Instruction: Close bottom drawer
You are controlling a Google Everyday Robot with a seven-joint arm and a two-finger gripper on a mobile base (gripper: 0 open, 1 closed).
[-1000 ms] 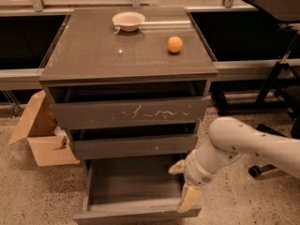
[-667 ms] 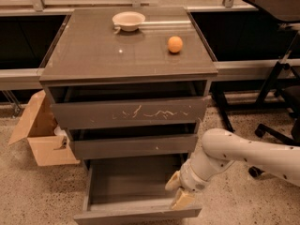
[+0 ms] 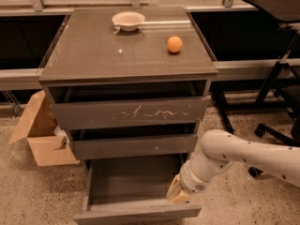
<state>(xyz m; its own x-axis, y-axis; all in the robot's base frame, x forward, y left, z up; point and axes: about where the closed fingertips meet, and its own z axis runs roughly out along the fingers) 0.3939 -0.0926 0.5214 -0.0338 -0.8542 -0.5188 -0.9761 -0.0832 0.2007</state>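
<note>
Now the bottom drawer (image 3: 131, 184) is sticking out, open, at the bottom middle of the frame. The gripper (image 3: 177, 194) is hanging just by the drawer's front right corner, on a white arm (image 3: 243, 156). It is closed. A bowl (image 3: 128, 20) and an orange ball (image 3: 175, 44) are sitting on the cabinet (image 3: 93, 55).

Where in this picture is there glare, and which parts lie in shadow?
Camera view: glare streaks the cabinet top right of the white bowl; the gap above the scratched drawer is dark; the open bottom drawer is dim inside; the gripper, at its front right corner, is lit.
</note>
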